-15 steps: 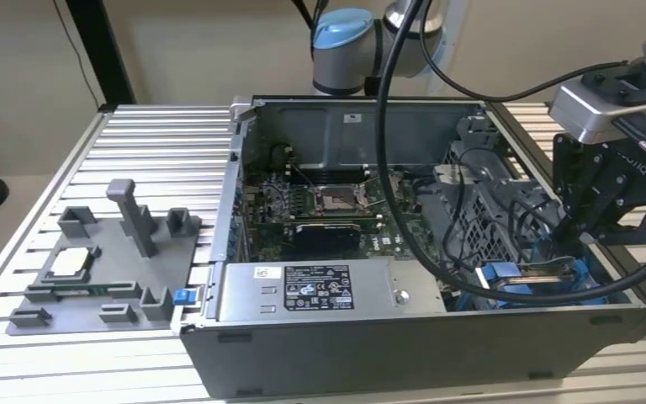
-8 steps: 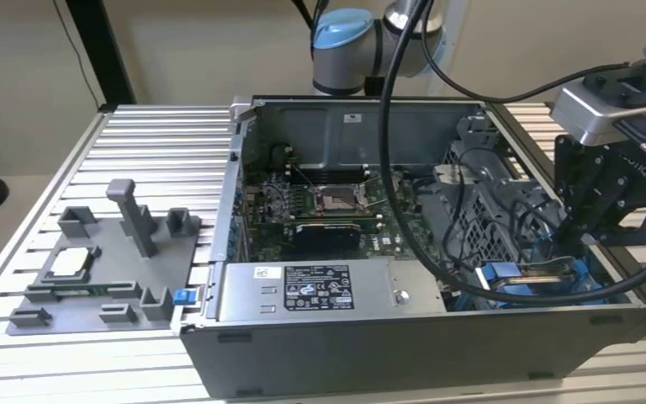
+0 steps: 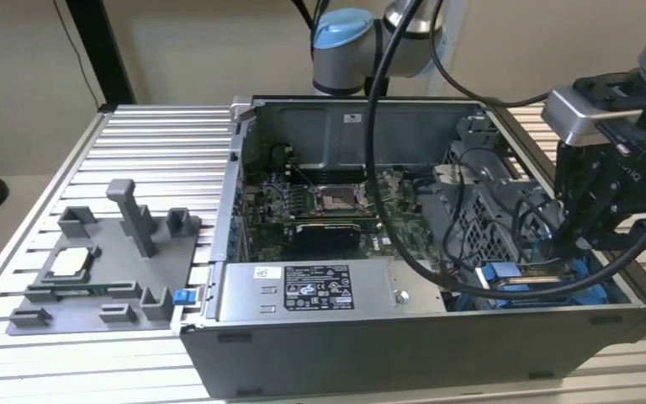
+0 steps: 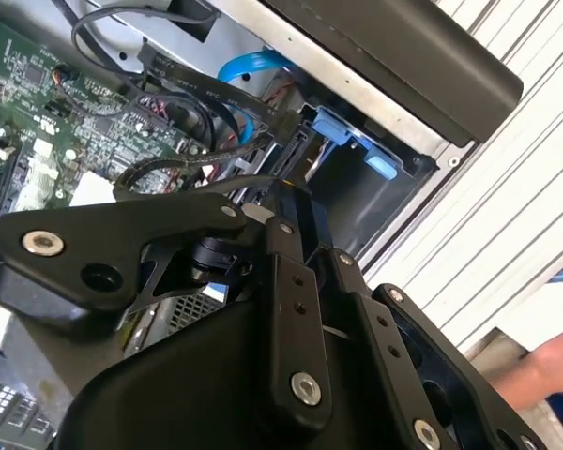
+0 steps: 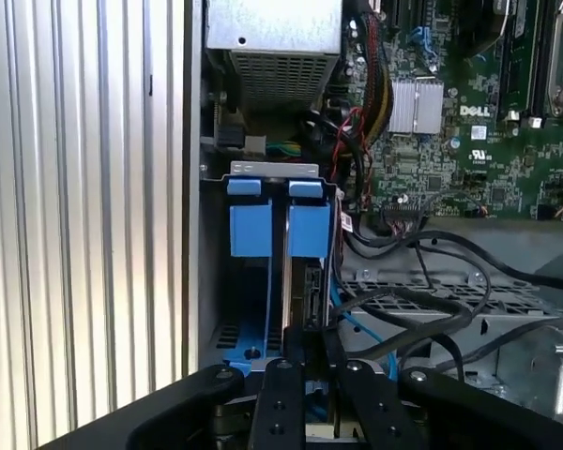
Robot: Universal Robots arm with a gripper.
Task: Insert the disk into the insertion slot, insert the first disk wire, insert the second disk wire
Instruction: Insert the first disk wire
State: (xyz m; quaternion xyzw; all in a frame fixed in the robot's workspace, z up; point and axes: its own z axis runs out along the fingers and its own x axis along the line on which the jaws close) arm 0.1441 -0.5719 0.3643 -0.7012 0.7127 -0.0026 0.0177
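Logged the gripper (image 3: 574,246) low in a corner of the case (image 3: 413,353), just above the disk (image 3: 542,276) at the blue-railed insertion slot (image 5: 272,171). I couldn't tell whether it gripped anything. Alongside lay black cables (image 5: 422,281).

— What sort of place is this?

— A robotics lab or test workshop. The bench (image 3: 155,143) is ribbed aluminium profile, not a desk.

— What stands on it?

— In the exterior view a PC case (image 3: 413,353) lies open at the centre with its motherboard (image 3: 323,202) bare. The first wrist view shows loose cables (image 5: 422,253) and a blue-railed slot (image 5: 274,170) inside it.

— Anything else on the bench?

— A grey jig (image 3: 110,269) at eight o'clock from the case, with small parts seated in its pockets.

— And around the bench?

— A robot arm (image 3: 346,59) rises at twelve o'clock, just behind the case. Past it there is a plain wall (image 3: 188,50).
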